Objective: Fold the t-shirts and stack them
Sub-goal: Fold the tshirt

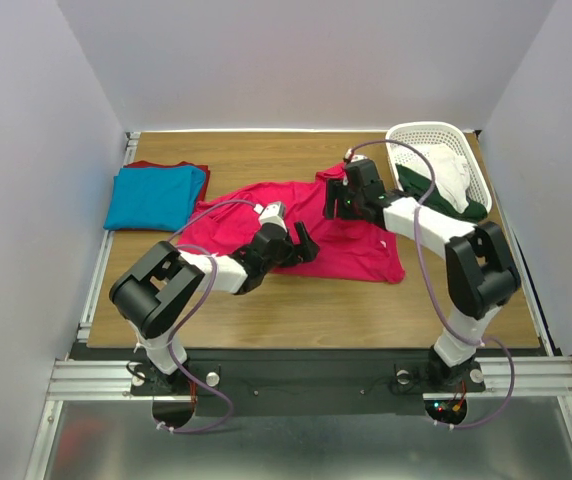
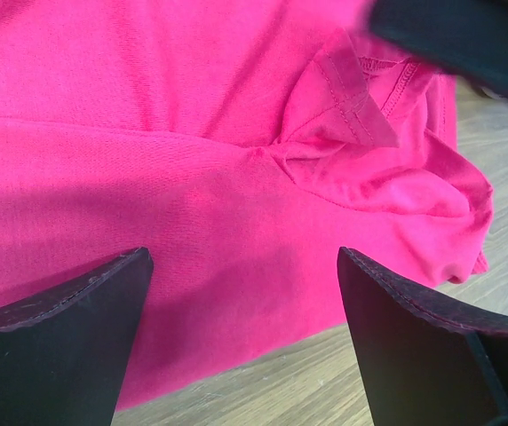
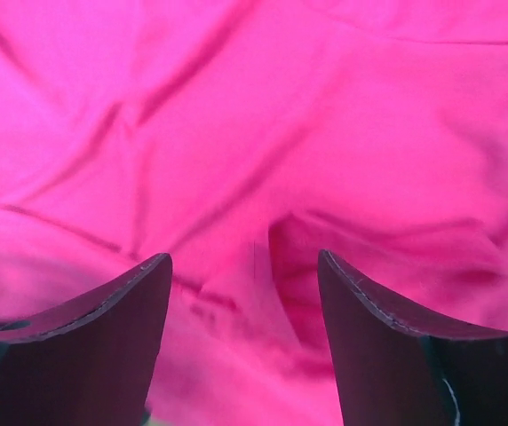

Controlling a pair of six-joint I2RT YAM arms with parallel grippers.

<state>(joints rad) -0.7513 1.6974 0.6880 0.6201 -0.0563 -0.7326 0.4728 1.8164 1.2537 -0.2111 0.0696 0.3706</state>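
Note:
The crimson-pink t-shirt [image 1: 351,245] lies spread and wrinkled in the middle of the table. My left gripper [image 1: 304,248] is open and empty, low over the shirt's near hem. In the left wrist view [image 2: 241,302] its jaws straddle the pink hem [image 2: 192,177], with a folded sleeve [image 2: 343,98] beyond. My right gripper [image 1: 340,206] is open and empty over the shirt's upper part. In the right wrist view [image 3: 245,302] it hovers just above a crease of pink cloth [image 3: 254,115]. The turquoise-blue shirt [image 1: 151,197] lies folded at the back left on the dark red one [image 1: 171,165].
A white lattice basket [image 1: 421,131] stands at the back right holding white and dark green clothes. Bare wooden tabletop [image 1: 366,310] lies between the pink shirt and the arm bases. White walls close in the table on three sides.

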